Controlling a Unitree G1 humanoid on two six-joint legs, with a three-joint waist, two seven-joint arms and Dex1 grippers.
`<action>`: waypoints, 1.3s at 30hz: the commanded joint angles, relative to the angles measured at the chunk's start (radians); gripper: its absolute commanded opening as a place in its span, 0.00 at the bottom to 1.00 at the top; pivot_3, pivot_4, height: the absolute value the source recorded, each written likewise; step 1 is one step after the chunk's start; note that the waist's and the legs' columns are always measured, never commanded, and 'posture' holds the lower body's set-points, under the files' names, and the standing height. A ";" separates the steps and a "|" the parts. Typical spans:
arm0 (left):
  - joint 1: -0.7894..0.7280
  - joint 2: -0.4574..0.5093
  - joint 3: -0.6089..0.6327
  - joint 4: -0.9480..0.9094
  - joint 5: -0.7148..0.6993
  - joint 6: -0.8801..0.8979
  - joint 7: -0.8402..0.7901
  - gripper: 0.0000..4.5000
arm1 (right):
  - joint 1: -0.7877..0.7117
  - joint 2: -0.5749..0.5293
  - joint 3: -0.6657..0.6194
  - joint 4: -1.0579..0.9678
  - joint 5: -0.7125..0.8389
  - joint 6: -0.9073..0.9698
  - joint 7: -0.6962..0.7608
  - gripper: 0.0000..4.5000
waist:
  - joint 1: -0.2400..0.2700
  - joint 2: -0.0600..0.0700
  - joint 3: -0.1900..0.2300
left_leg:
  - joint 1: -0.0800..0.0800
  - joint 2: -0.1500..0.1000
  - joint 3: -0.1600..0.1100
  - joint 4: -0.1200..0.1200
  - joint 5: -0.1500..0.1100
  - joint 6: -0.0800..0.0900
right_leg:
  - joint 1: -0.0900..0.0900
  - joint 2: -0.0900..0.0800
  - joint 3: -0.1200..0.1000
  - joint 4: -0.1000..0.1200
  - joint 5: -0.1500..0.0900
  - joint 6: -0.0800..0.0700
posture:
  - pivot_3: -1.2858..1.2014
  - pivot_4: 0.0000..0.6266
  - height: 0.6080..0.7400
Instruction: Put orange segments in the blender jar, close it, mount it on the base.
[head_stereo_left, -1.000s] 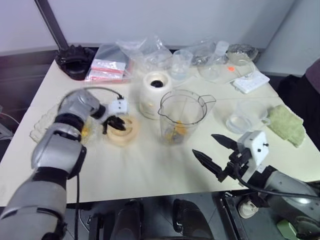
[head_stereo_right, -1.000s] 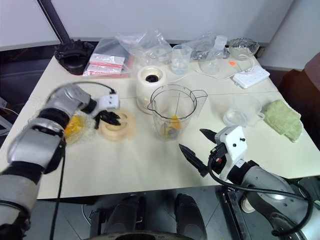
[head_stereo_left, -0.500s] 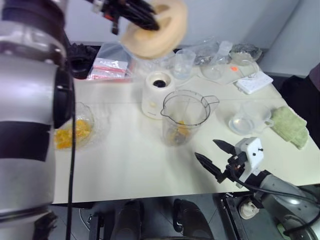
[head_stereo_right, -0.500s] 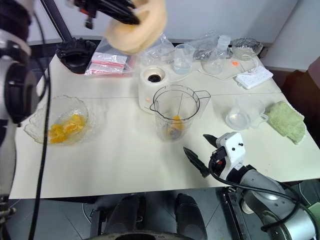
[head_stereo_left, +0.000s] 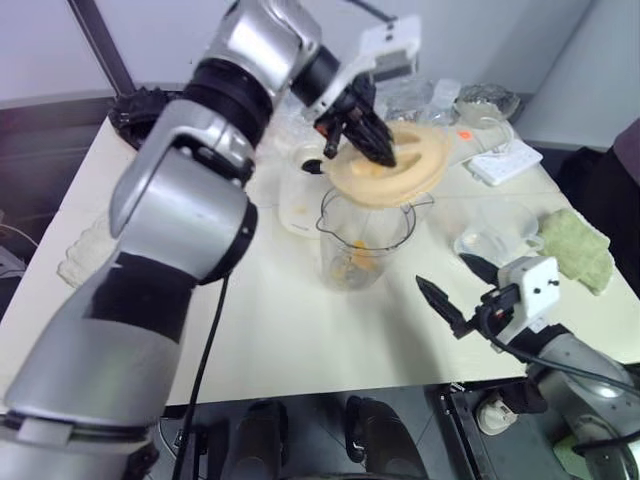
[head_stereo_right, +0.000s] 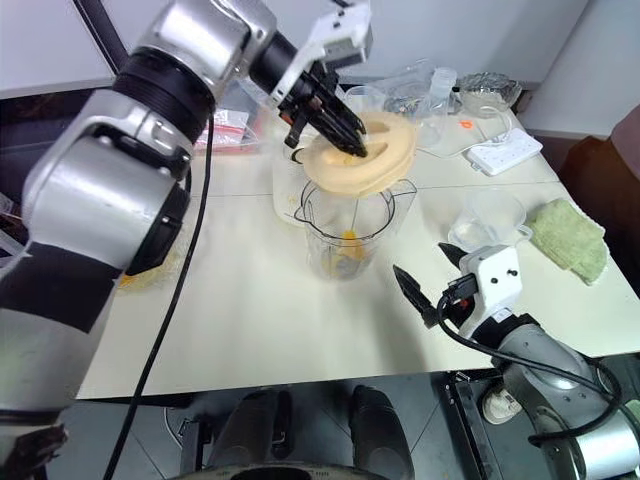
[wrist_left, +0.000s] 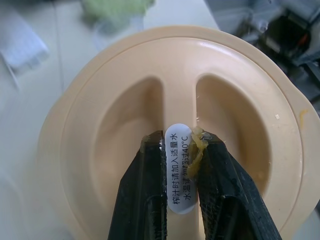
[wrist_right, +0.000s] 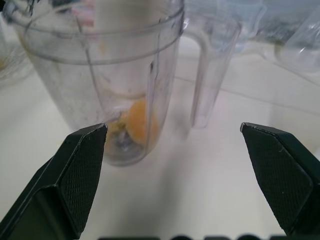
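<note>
- We're on the closing step: our left gripper (wrist_left: 182, 200) pinches the peach lid (head_stereo_left: 390, 165) by its centre ridge, just above the blender jar (head_stereo_left: 365, 240).
- Orange segments (wrist_right: 137, 122) sit at the jar's bottom; the base (head_stereo_left: 300, 195) waits behind it.
- Right gripper (head_stereo_left: 458, 290), fingers spread, hovers beside the jar.
- Next: level the lid, lower squarely onto the rim.

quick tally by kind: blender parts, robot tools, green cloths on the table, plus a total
blender parts: 3 (blender jar, lid, base)
tools: 2 (left tool shut on the lid, right tool open)
green cloth: 1
total: 6
</note>
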 joint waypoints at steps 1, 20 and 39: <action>-0.052 -0.032 -0.006 -0.010 0.071 0.025 0.009 0.05 | -0.012 0.004 -0.013 -0.048 -0.011 -0.005 -0.011 1.00 | 0.000 0.000 0.000 | 0.000 0.000 0.000 0.000 0.000 0.000 | 0.000 0.000 0.000 0.000 0.000 0.000 | 0.52 0.24 1.00; 0.005 -0.126 -0.014 -0.009 0.258 0.064 0.074 0.05 | -0.039 0.036 0.001 -0.061 -0.049 0.009 -0.058 1.00 | 0.000 0.000 0.000 | 0.000 0.000 0.000 0.000 0.000 0.000 | 0.000 0.000 0.000 0.000 0.000 0.000 | 0.52 0.24 1.00; 0.095 -0.089 -0.039 -0.086 0.322 0.084 0.018 0.05 | -0.082 0.072 0.036 -0.032 -0.081 0.006 -0.050 1.00 | 0.000 0.001 -0.001 | 0.003 0.000 0.000 0.000 0.000 0.000 | 0.002 0.000 0.000 0.003 0.000 0.000 | 0.52 0.24 1.00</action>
